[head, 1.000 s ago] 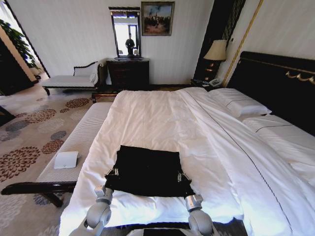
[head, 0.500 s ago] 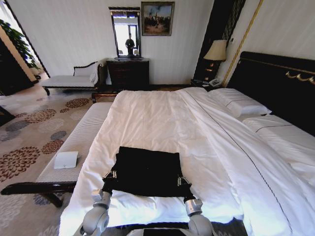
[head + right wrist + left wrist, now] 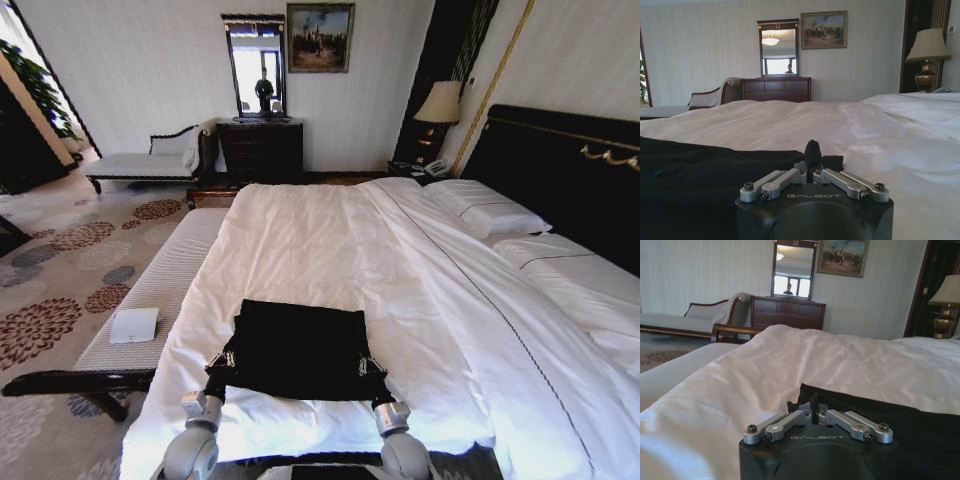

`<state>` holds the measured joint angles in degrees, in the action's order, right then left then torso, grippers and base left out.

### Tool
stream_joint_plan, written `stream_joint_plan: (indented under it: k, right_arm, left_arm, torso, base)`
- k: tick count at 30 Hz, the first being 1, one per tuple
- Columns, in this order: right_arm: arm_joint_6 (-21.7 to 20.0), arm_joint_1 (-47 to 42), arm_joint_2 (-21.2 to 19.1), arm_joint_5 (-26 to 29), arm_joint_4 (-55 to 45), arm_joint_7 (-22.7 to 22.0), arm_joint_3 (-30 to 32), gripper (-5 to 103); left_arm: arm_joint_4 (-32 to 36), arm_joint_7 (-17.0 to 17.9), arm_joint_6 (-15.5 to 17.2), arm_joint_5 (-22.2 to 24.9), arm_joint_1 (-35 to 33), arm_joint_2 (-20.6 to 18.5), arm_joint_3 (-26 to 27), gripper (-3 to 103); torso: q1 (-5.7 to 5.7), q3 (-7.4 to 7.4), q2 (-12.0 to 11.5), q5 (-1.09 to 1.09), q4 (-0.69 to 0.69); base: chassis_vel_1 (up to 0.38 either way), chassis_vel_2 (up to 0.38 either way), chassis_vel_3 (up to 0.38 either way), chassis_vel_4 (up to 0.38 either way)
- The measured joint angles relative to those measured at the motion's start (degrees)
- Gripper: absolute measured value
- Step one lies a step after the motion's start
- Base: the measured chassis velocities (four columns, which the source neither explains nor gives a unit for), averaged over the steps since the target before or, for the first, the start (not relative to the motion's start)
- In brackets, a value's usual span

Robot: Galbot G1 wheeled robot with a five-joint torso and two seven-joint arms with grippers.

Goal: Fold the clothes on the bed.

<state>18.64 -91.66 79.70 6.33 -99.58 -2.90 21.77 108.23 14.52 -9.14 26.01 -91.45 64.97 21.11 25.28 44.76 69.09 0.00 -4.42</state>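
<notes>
The clothes are one black T-shirt, lying flat as a folded rectangle near the front edge of the bed. My left gripper is shut on the shirt's near left corner. My right gripper is shut on the near right corner. The left wrist view has the left gripper with fingers together at the edge of the black fabric. From the right wrist, the right gripper pinches the shirt where it meets the white duvet. The shirt's lettering is hidden.
A pale striped bench runs along the bed's left side, with a white flat object on it. Pillows and the dark headboard are at the right. A dresser, chaise and lamp stand at the far wall.
Both arms have drawn back toward me, and the shirt's near corners and far edge have slid slightly toward the bed's front edge with them.
</notes>
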Motion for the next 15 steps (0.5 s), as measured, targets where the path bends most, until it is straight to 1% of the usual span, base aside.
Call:
stream_joint_plan:
  k: [6, 15]
  right_arm:
    - [0.19, -1.30, -0.04, -0.14, -1.29, 0.04, 0.28, 1]
    - [0.66, -0.44, 0.09, -0.84, 0.87, 0.04, 0.14, 1]
  left_arm:
    - [0.43, 0.01, 0.00, 0.16, -0.11, -0.30, -0.20, 1]
    - [0.94, -0.36, -0.55, -0.85, -2.67, -0.09, -0.39, 1]
  torso:
    - [0.00, 0.00, 0.00, 0.00, 0.00]
    - [0.01, 0.00, 0.00, 0.00, 0.00]
  base:
    - [0.000, 0.000, 0.000, 0.000]
    - [0.000, 0.000, 0.000, 0.000]
